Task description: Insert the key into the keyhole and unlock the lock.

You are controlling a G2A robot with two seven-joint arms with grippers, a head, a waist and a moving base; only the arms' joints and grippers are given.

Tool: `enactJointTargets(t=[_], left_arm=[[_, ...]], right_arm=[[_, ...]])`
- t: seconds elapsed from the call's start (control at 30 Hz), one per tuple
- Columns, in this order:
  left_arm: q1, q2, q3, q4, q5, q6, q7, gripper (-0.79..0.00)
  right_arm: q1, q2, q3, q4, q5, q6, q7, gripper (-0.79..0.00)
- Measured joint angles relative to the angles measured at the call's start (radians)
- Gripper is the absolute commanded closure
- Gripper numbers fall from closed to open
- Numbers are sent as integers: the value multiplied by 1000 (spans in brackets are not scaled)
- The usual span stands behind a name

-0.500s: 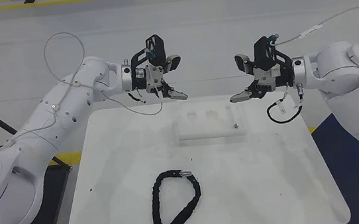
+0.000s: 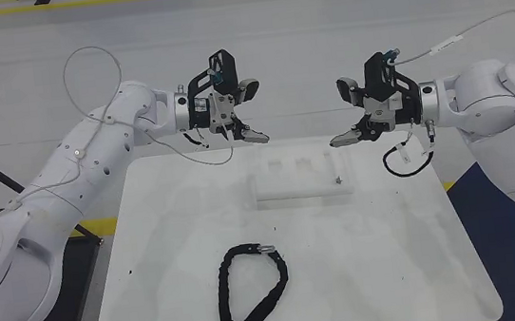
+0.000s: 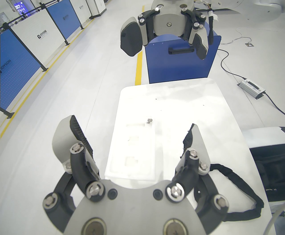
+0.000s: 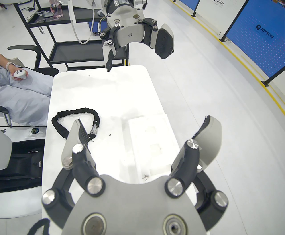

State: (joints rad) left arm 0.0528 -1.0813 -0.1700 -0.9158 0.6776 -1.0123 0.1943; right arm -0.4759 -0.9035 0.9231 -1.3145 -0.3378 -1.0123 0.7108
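Both arms hang above the far edge of my table (image 2: pixel 394 269); the left gripper (image 2: pixel 247 135) sits at 11 o'clock from the white tray (image 2: pixel 281 196), the right gripper (image 2: pixel 346 137) at 2 o'clock; both are spread wide and empty. The key (image 2: pixel 339 180) rests at the tray's 3 o'clock end, near the right gripper; the chain lock (image 2: pixel 251 290) lies looped at the tray's 6 o'clock, its lock head (image 2: pixel 267 248) toward the tray. My worries: the key is tiny and may skid or twist in the grip; the chain is loose, so pushing the key in could shove the head away unless 1 gripper pins it; I cannot tell where the keyhole faces.
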Motion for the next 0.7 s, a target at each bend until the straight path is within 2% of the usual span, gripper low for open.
enactJointTargets(t=[0.27,0.4,0.7], left_arm=[[0,0,0,0,0,0,0,-785],[0,0,0,0,0,0,0,-785],[0,0,0,0,0,0,0,-785]], right_arm=[[-40,2,-7,-2,-54,41,-11,-785],[-57,5,-13,50,-67,41,0,-785],[-54,-3,-56,179,-53,122,74,-785]])
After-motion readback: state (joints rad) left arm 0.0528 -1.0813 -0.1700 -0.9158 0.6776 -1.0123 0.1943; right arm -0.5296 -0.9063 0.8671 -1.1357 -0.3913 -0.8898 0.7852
